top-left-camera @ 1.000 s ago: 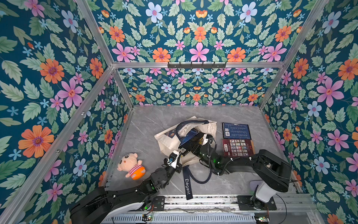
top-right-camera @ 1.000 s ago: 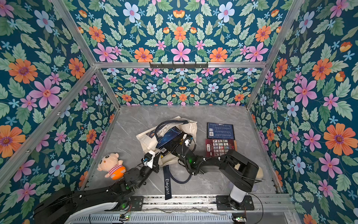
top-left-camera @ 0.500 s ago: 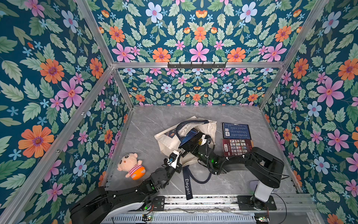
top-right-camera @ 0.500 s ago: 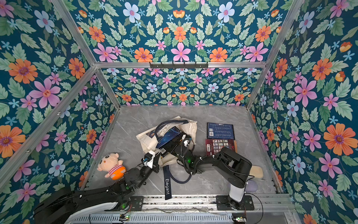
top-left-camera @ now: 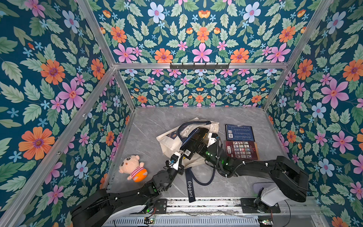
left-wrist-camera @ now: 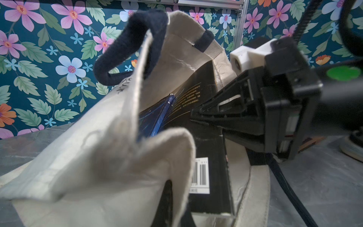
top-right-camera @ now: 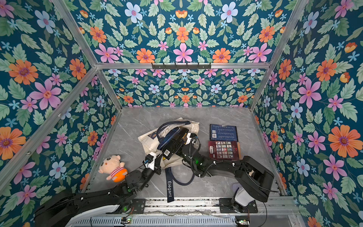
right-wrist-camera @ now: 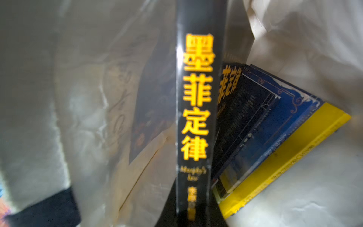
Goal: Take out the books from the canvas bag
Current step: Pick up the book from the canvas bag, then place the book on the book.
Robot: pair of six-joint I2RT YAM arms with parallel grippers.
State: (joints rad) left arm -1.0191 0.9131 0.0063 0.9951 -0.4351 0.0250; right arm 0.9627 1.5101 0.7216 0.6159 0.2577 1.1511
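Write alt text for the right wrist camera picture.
The spine of a black book, lettered in yellow Chinese characters, fills the middle, inside the cream canvas bag. Beside it lean dark blue books and a yellow book.

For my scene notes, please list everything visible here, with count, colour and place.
canvas bag: one, cream, lying mid-table.
black book: one, in the bag's mouth.
other books inside: at least three; black, blue, yellow.
books on the table: two, dark blue, dark red, beside the bag.
plush doll: one, pink-orange, apart from the bag.
table: one, grey.
left gripper: black, shut on the bag's rim.
right gripper: black, shut on the black book.
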